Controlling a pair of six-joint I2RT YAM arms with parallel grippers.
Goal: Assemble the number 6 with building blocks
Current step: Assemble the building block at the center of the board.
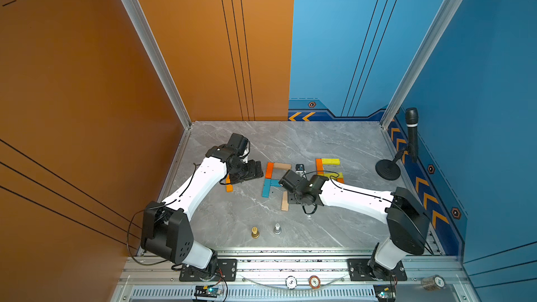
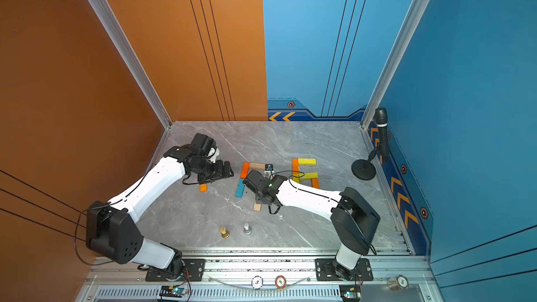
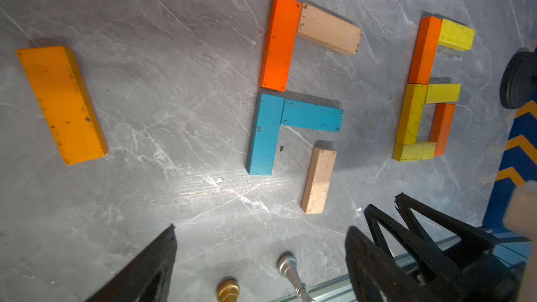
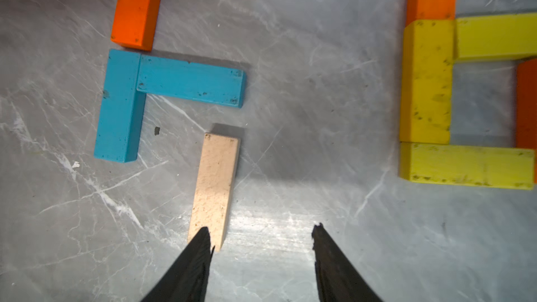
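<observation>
R gripper open, tan block end part-hidden behind it

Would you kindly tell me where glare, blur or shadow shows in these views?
Left wrist view: glare patch on the table, left gripper blurred in the foreground. Right wrist view: glare under the right gripper, soft shadow at the lone tan block's far end. Both top views: even light, walls splayed by the wide lens.
</observation>
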